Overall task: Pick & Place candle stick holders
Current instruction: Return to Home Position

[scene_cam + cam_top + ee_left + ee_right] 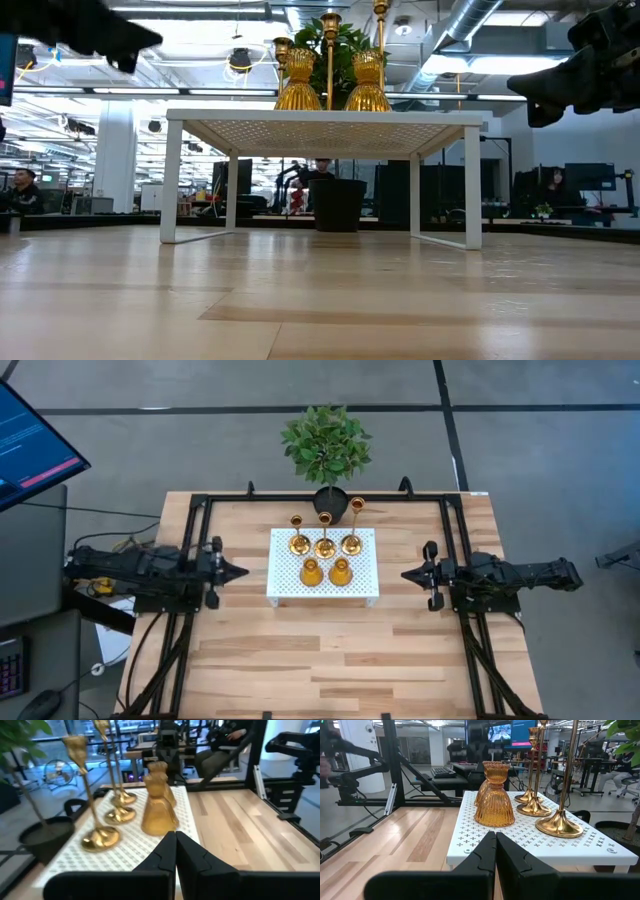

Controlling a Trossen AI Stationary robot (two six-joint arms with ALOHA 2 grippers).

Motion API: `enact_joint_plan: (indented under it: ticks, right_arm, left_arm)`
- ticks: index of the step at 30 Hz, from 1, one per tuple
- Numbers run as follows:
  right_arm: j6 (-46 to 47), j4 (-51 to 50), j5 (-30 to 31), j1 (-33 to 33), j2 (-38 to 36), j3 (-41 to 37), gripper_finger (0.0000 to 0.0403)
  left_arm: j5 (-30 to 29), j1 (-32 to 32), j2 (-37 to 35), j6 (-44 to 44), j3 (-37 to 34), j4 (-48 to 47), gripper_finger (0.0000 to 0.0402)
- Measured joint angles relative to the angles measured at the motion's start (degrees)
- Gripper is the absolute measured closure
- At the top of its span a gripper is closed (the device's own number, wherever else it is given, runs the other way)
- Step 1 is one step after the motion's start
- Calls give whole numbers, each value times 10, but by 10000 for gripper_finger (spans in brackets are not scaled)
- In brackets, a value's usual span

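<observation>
Five gold candle stick holders stand on their bases on a white perforated tray [285,585] at the table's middle. Three tall slim ones [325,545] form the far row; two short bulbous ones [311,572] [340,571] form the near row. They also show in the left wrist view [159,805] and the right wrist view [495,797]. My left gripper [243,572] [175,851] is shut and empty, left of the tray. My right gripper [405,574] [495,851] is shut and empty, right of the tray.
A green plant in a black pot [328,455] stands at the table's far edge behind the tray. The tray stands on legs [170,180] above the wooden tabletop. Black rails [190,530] run along the left and right sides. A monitor [30,445] is off the left.
</observation>
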Motion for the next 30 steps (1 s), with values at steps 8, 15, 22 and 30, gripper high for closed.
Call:
enact_joint_plan:
  ticks: [8,15,22,30]
  right_arm:
    - [0,0,0,0,0,0,403]
    - [0,0,0,0,0,0,403]
    - [0,0,0,0,0,0,403]
    - [0,0,0,0,0,0,403]
  left_arm:
    - [81,0,-7,-19,-155,162,399]
    - [135,0,-7,-56,-189,190,399]
    - [134,0,-5,-67,-189,192,399]
    - [134,0,-5,-67,-189,193,399]
